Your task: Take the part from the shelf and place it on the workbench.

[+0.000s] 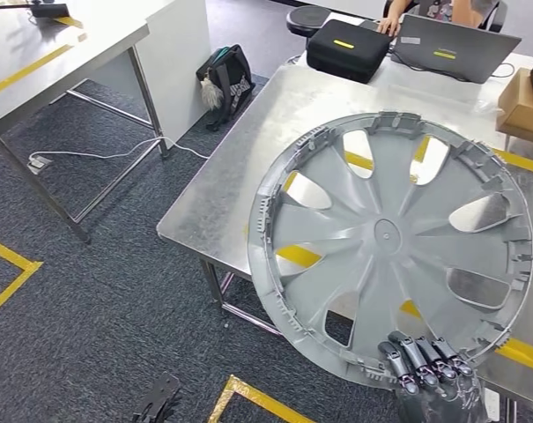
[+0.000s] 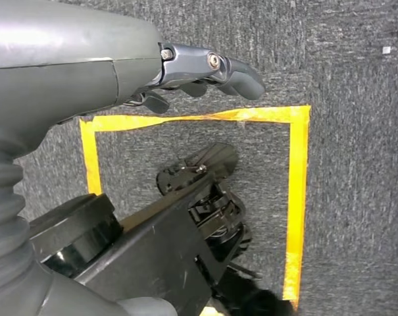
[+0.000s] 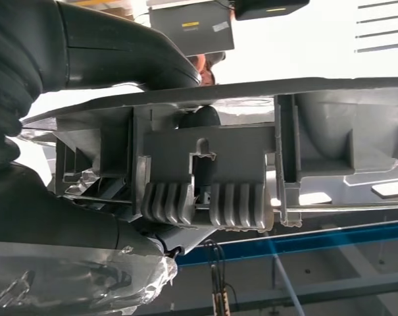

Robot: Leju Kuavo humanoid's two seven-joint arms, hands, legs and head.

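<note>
The right hand (image 1: 428,366) grips the near rim of the grey hubcap (image 1: 389,238), held tilted above the steel workbench (image 1: 250,167). The left hand (image 2: 206,69) hangs over carpet, seemingly holding nothing. Beyond sits a laptop.

Matt grey plastic wheel cover (image 1: 389,238); dull brushed-metal workbench (image 1: 250,167); rough carpet (image 1: 104,291).

Laptop (image 1: 455,46), blk case (image 1: 348,48), backpack (image 1: 228,81)

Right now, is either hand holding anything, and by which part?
The right hand grips the grey wheel cover by its rim, at the edge nearest the robot, above the metal workbench. The left hand holds nothing.
</note>
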